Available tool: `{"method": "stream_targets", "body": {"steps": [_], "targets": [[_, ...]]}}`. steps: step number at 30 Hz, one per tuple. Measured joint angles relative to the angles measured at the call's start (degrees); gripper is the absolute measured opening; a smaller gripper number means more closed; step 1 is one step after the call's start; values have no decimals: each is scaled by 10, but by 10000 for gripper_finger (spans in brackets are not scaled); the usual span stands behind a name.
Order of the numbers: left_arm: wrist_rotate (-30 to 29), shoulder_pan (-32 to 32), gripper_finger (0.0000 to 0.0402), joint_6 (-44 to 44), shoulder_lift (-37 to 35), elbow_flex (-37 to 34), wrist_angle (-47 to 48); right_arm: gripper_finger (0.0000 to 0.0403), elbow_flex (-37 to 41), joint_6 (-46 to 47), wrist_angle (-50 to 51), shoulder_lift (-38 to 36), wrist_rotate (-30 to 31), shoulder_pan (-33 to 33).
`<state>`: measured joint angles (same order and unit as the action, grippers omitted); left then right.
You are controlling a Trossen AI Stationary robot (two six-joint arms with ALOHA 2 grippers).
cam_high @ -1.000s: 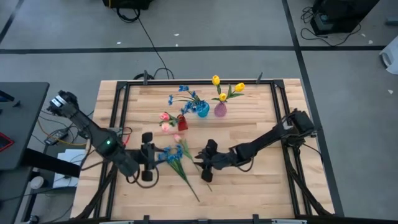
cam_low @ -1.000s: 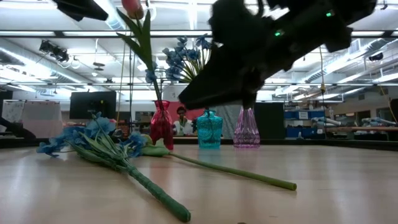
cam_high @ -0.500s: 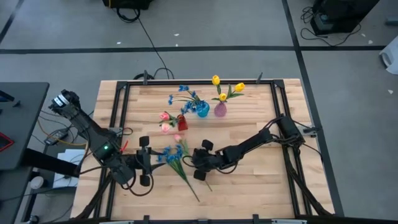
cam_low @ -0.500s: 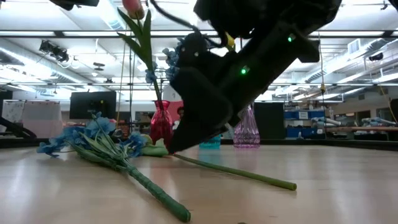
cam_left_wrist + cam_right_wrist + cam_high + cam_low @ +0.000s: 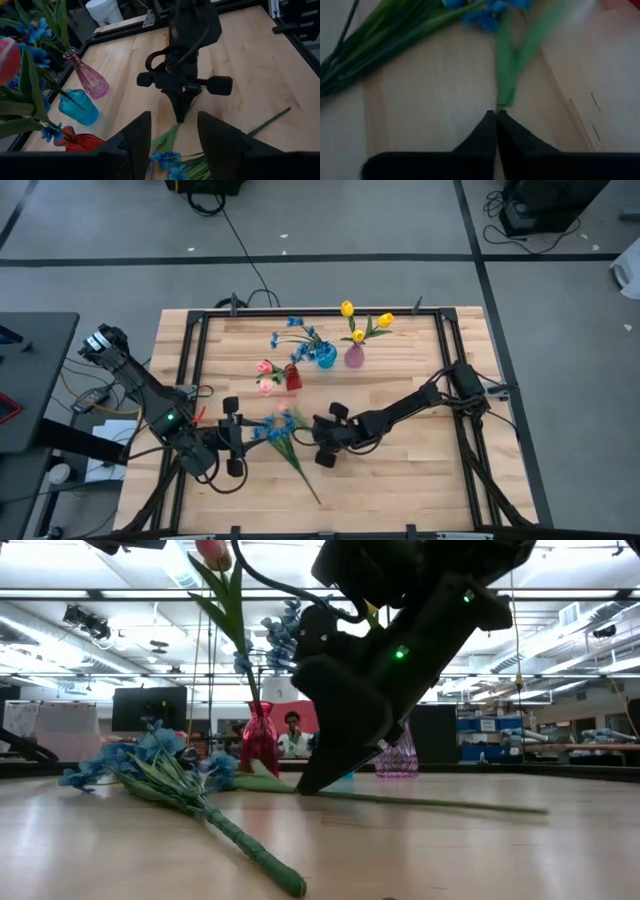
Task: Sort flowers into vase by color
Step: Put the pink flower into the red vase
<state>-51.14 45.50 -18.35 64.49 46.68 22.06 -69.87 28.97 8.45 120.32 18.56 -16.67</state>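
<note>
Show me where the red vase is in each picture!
High view: the red vase stands near the table's middle, left of the pink vase.
Low view: it is left of centre, at the table's far side, with the pink vase to its right.
Left wrist view: it is at the bottom left corner, below the pink vase.
Right wrist view: not clearly in it.
Shared landmark: the pink vase.
</note>
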Motion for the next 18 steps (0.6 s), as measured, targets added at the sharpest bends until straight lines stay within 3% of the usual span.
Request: {"method": "stream_targets", "body": {"steps": [4, 10, 18], "targets": [[0, 0, 167, 0, 0, 0, 0, 10, 1, 0, 5, -3, -30, 6], [0, 0, 167, 1, 0, 0, 0, 5, 6, -17, 26, -35, -28, 7], [-7, 0, 167, 3, 0, 0, 1, 2, 7, -34, 90, -117, 25, -7]]}}
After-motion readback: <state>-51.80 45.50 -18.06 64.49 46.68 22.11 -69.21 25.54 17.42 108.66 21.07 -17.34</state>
